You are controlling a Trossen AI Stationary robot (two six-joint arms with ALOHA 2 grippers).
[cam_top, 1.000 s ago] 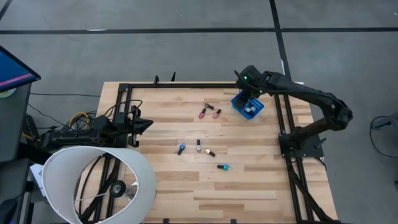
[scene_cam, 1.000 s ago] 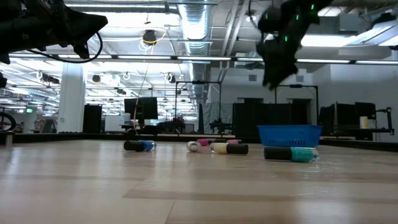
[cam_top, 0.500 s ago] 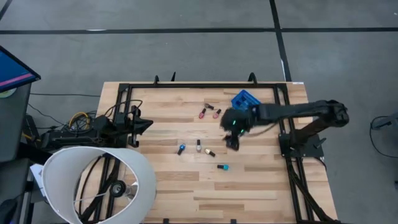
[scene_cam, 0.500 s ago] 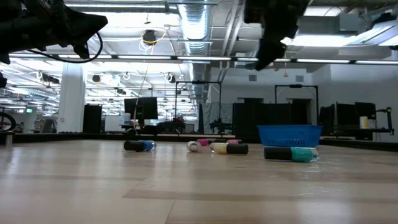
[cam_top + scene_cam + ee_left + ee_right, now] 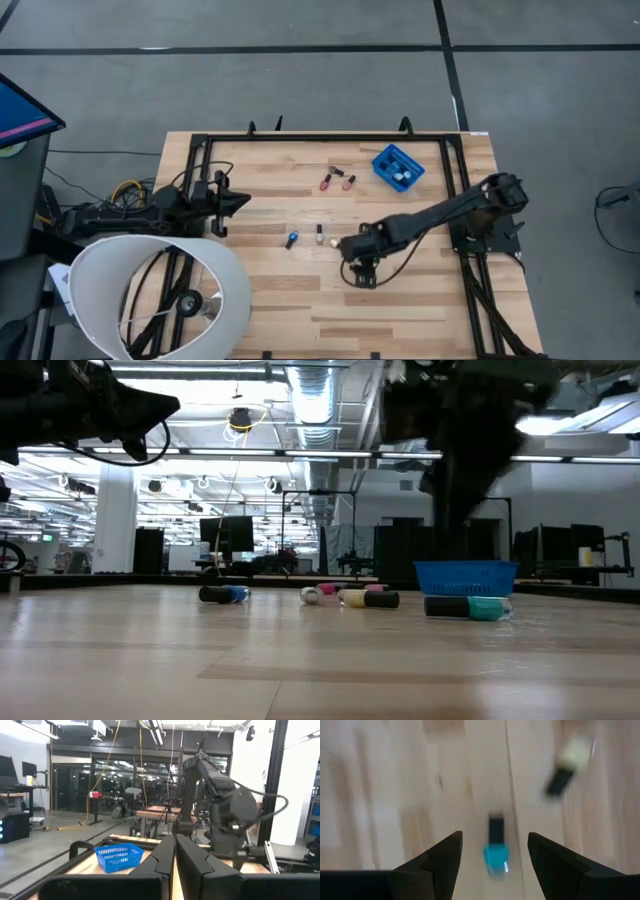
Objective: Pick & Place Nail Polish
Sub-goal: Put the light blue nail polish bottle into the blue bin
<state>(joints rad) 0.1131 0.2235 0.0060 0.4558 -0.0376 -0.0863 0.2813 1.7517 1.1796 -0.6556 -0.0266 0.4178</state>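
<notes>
My right gripper point(image 5: 495, 836) is open and points down over a teal nail polish bottle with a dark cap point(image 5: 495, 851), which lies on its side on the table; its fingers stand apart on either side and above it. In the high view the gripper point(image 5: 359, 266) covers that bottle; the low view shows the bottle point(image 5: 468, 607). Other bottles lie on their sides: a blue one point(image 5: 291, 239), a pale one point(image 5: 319, 233), a dark-capped one point(image 5: 337, 245) and two pink-red ones point(image 5: 337, 181). My left gripper point(image 5: 240, 200) is shut and empty at the table's left.
A blue plastic bin point(image 5: 397, 167) with a few bottles in it stands at the far right of the table. A black frame point(image 5: 205, 150) runs along the table's left, far and right sides. A white lampshade point(image 5: 150, 295) overhangs the near left corner.
My right gripper has swung from above the blue bin toward the table's near edge and left, and come down over the teal bottle. The bottles on the table have stayed where they were.
</notes>
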